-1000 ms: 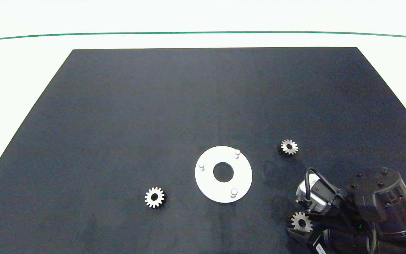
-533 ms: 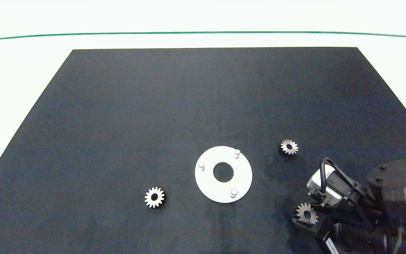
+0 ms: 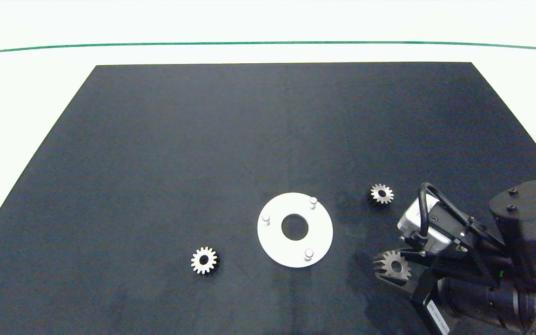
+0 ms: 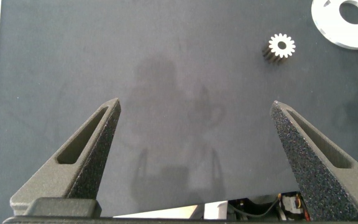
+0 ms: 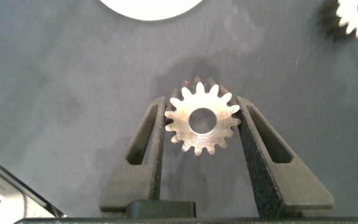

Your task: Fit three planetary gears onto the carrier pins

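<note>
One planetary gear (image 5: 202,121) is clamped flat between the fingers of the right gripper (image 3: 391,267), held right of the white disc (image 3: 275,242) with its bare carrier pins (image 3: 308,254). The left gripper (image 4: 194,155) is spread wide above the table (image 4: 73,56).

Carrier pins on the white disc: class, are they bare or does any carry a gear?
Bare. All three carrier pins stand uncovered on the white disc; the right end effector holds one gear beside it.
</note>
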You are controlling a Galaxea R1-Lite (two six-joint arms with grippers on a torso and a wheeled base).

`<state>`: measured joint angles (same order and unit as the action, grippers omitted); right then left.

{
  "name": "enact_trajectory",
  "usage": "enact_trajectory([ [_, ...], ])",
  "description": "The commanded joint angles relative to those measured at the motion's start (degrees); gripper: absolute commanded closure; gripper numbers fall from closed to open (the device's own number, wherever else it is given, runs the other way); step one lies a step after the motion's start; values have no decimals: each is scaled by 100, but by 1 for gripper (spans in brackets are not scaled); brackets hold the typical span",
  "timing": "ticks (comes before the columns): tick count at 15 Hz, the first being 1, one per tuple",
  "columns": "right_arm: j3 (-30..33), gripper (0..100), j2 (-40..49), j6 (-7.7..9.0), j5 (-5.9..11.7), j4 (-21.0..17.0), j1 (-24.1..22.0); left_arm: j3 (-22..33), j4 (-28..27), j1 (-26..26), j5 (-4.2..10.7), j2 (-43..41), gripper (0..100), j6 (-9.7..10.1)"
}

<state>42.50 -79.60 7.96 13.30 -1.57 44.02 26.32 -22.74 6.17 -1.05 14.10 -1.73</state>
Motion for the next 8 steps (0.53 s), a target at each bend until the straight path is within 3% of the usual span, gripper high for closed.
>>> enact_trajectory([
  [1, 655, 75, -319, 4, 50, -229, 124, 5, -12, -2, -1, 22, 0, -3],
  [5, 1244, 75, -785, 4, 199, -555, 458, 58, -12, -2, -1, 40, 0, -3],
  [8, 1411, 75, -1136, 4, 322, -590, 669, 93, -12, -2, -1, 57, 0, -3],
])
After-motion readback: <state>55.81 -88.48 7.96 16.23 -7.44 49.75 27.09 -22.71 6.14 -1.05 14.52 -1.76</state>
